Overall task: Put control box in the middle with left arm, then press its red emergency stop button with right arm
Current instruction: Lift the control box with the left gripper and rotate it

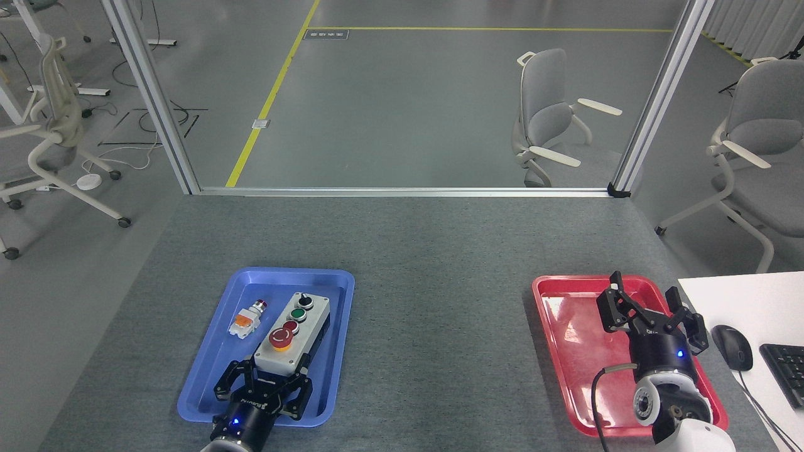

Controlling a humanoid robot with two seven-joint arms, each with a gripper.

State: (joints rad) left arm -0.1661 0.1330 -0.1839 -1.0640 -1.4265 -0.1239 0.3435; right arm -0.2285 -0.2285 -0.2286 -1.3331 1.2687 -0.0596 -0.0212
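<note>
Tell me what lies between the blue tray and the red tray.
Nothing: in the head view, only bare grey table separates the blue tray from the red tray.

Long rectangular control box [290,334], light grey top over black base, lies flat in blue plastic tray [207,376], right of centre. Top row: black knob farthest, green button, small red button, large red mushroom button nearest.

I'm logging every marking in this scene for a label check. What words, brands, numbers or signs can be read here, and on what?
"ROBOTIQ" (partly legible, seen upside down): white lettering on the left gripper body.
White lettering on the right gripper: too small to read.
Floor sign by the yellow line: blurred, unreadable.
Control box and small pushbutton part: no readable text.
</note>
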